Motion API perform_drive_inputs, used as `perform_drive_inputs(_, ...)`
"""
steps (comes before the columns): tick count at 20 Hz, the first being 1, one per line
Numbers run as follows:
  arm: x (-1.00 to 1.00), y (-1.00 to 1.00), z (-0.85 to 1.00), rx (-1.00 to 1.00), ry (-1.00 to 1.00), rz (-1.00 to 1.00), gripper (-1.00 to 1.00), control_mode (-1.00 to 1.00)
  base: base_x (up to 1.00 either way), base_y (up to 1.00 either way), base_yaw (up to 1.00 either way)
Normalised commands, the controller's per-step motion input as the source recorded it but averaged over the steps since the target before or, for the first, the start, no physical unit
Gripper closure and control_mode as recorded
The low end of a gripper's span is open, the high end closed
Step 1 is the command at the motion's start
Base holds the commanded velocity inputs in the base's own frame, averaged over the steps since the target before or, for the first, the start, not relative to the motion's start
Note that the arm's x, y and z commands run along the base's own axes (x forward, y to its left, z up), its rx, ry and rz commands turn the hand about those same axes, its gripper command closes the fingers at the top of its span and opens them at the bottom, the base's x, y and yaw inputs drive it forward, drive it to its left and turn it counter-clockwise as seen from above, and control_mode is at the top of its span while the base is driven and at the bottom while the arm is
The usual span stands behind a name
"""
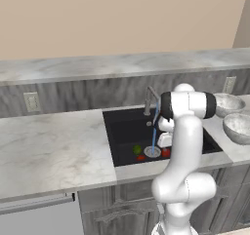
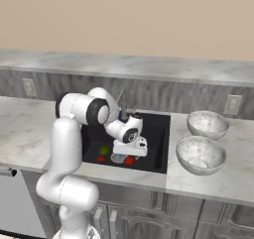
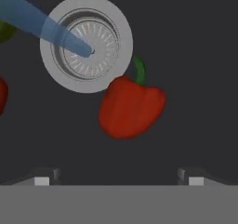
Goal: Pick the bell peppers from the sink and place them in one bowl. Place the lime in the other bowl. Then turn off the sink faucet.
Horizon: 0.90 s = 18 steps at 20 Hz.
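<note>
1. Hovering inside the rectangular matte black sink (image 2: 156,134), the two-finger gripper (image 3: 119,174) stands with its jaws spread wide, holding nothing.
2. One glossy red bell pepper (image 3: 130,108) lies just beside the round silver drain (image 3: 86,44), below the gripper.
3. A second red pepper (image 1: 141,157) and the small round green lime (image 1: 137,149) lie across the drain.
4. Water runs from the slim grey metal faucet (image 1: 149,101) onto the drain.
5. Two speckled light-grey stone-look bowls (image 2: 201,154) stand on the counter beside the sink.

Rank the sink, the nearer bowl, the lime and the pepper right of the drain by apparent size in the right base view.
1. Sink, largest.
2. Nearer bowl.
3. Pepper right of the drain and lime: both tiny and look alike, so no ranking between them.
</note>
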Motion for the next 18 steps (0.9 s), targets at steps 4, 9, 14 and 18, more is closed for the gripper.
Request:
perform_drive_inputs(4,0.53,0.01,0.00,0.04,0.00,-0.01,-1.00,-1.00,0.00,0.00,0.00)
perform_drive_inputs(9,0.33,0.00,-0.09,0.01,0.00,-0.01,-1.00,-1.00,0.00,0.00,0.00)
perform_drive_inputs(14,0.07,0.00,-0.23,0.00,0.00,-0.02,-1.00,-1.00,0.00,0.00,0.00)
perform_drive_inputs(18,0.00,0.00,-0.30,0.00,0.00,-0.03,-1.00,-1.00,0.00,0.00,0.00)
